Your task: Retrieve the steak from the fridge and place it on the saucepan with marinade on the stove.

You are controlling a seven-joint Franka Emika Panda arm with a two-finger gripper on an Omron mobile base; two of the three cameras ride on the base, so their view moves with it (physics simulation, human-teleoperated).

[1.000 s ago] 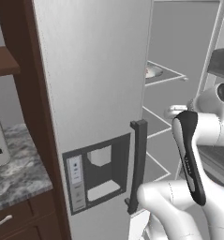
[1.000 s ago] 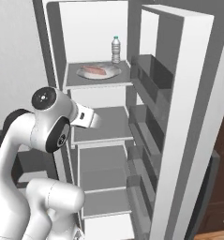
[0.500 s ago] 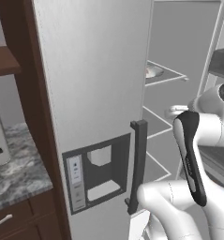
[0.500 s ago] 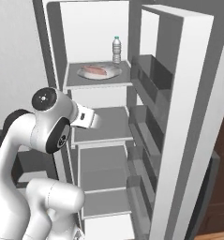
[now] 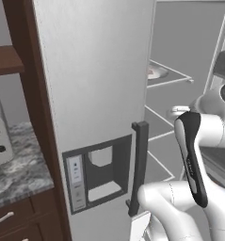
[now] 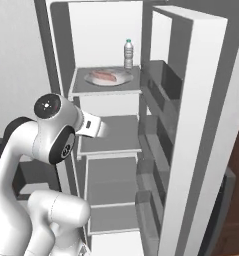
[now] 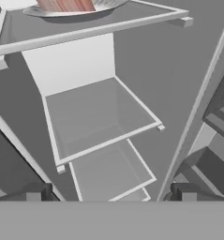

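Steak [image 6: 104, 76] lies on a plate [image 6: 122, 80] on the fridge [image 6: 191, 100] upper shelf, above and beyond the gripper [image 7: 111, 194], whose jaws stand wide apart, apparently holding nothing.

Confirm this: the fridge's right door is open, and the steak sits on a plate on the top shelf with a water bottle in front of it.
One detail is off. The right base view shows the water bottle standing behind the steak, toward the back of the shelf, not in front. The rest holds: the fridge is open and the steak lies on a plate on the top shelf.
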